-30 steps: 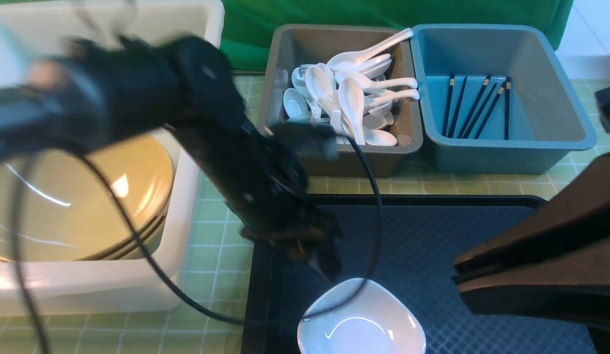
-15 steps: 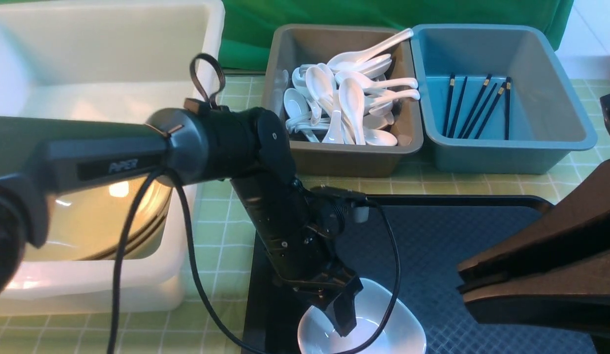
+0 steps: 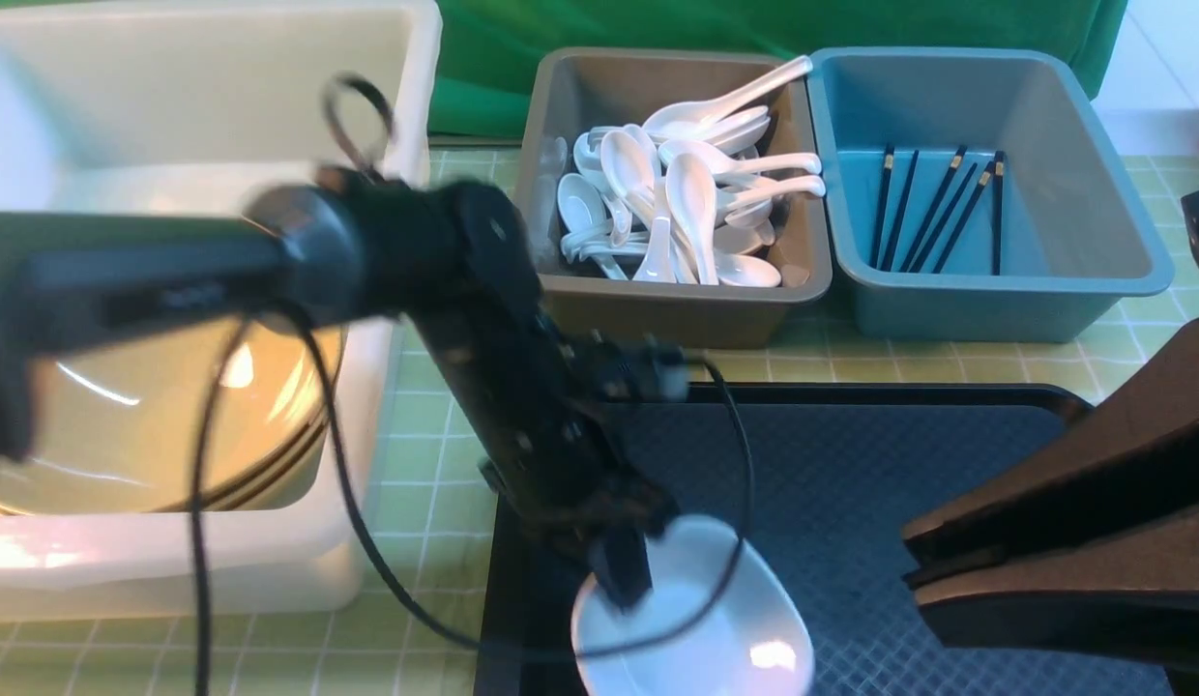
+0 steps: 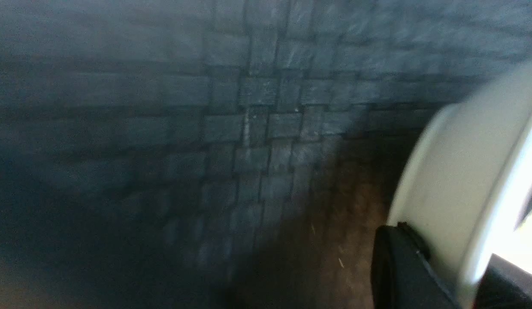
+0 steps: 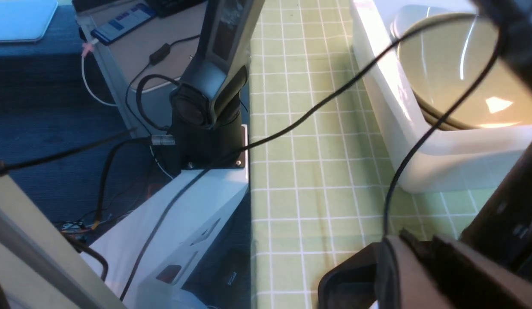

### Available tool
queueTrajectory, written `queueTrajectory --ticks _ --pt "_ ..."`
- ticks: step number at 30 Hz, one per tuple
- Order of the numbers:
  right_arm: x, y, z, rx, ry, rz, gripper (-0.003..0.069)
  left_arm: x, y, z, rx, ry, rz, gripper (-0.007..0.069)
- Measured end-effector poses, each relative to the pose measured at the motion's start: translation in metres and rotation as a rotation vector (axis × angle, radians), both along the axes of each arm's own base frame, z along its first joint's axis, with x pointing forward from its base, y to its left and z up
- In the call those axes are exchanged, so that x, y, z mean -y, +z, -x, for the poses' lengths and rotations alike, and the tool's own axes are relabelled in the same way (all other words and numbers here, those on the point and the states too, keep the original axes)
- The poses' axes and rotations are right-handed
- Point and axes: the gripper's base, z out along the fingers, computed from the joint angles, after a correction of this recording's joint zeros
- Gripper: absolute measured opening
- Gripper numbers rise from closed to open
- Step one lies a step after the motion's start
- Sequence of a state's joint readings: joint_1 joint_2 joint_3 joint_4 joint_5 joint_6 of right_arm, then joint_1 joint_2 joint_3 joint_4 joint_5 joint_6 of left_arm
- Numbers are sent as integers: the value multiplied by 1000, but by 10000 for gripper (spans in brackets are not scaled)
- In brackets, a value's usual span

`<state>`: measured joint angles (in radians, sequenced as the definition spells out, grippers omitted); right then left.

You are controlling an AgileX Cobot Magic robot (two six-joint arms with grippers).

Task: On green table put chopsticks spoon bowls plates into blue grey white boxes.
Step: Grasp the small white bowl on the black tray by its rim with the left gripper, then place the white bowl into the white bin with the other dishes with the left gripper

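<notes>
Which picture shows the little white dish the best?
The front view: nearly the whole white dish shows, over the black tray, with the left gripper on its rim. The left wrist view catches only a blurry slice of its side. The right wrist view misses it.

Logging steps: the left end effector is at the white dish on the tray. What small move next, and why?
Probably lift slightly: the left end effector appears shut on the white dish, which sits tilted over the black tray. The white box holding bowls lies leftward.
</notes>
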<state>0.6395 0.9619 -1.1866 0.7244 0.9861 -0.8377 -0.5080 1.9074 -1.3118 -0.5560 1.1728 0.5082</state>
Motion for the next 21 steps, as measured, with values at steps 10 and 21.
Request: queueTrajectory --ticks 10,21 --pt "-2 6 -8 94 -52 -59 101 -84 137 6 321 238 197 15" --pt "-31 -11 -42 43 -30 -74 102 -265 180 44 517 899 82 15"
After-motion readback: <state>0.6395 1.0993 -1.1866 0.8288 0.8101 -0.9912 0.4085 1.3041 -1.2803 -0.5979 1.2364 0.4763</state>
